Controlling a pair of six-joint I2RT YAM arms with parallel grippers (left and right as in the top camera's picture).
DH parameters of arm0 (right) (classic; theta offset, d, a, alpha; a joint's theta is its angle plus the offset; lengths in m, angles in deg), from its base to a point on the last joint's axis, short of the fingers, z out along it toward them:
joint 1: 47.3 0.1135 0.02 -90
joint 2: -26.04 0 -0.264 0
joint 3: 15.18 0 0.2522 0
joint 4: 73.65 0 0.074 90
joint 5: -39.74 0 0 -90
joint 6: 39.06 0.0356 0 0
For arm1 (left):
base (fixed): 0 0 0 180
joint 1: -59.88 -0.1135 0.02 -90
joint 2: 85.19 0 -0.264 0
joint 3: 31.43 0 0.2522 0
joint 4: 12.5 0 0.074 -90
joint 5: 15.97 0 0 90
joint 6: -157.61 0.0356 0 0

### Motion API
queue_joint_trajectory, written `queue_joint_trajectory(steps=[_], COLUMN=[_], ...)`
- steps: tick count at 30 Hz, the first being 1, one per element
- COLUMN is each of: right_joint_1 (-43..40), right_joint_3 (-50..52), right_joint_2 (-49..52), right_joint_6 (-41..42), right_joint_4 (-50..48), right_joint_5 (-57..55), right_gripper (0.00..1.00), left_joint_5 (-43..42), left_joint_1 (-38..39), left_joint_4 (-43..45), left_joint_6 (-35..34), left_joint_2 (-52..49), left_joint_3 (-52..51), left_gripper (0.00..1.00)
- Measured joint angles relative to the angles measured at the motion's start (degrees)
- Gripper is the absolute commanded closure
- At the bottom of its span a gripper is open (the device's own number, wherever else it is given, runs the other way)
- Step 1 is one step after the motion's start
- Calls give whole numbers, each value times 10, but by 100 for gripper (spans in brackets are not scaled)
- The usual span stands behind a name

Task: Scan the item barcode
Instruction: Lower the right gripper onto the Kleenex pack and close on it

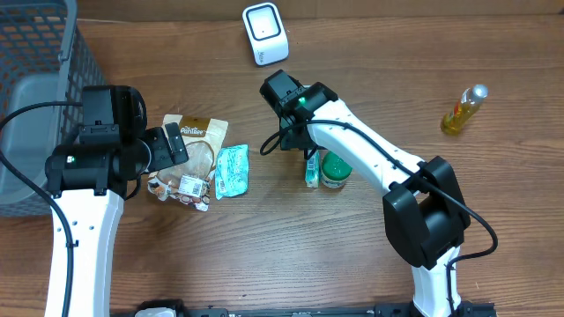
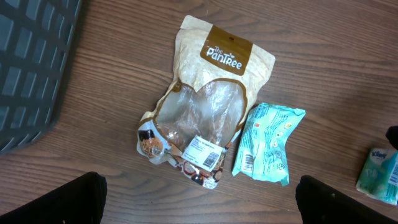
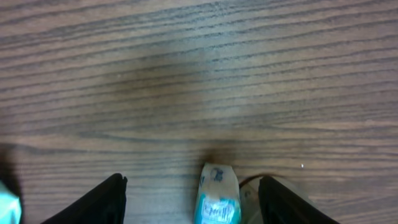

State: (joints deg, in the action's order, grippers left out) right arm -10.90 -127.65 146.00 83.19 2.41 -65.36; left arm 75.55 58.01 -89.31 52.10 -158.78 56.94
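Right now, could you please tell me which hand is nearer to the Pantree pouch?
Left. The left hand hangs open right over the pouch; the right hand is well off to its side, by the tissue pack.

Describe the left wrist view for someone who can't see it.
A tan snack pouch with a barcode label lies on the wooden table, a teal packet beside it. The open left gripper hovers above, and a grey basket fills the upper left corner.
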Motion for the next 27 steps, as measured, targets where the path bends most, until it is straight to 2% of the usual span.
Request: queue_joint_trajectory(steps=[22, 27], right_joint_1=[0, 0], right_joint_3=[82, 85], right_joint_2=[0, 0], right_joint_6=[3, 5], right_joint_4=[-74, -72], right_joint_5=[-14, -14], right_gripper=[35, 43], left_joint_5=[0, 0], left_joint_1=[0, 0], left_joint_4=[0, 0], left_joint_6=[0, 0], left_joint_2=[0, 0], left_joint_3=[0, 0], left_gripper=[1, 0])
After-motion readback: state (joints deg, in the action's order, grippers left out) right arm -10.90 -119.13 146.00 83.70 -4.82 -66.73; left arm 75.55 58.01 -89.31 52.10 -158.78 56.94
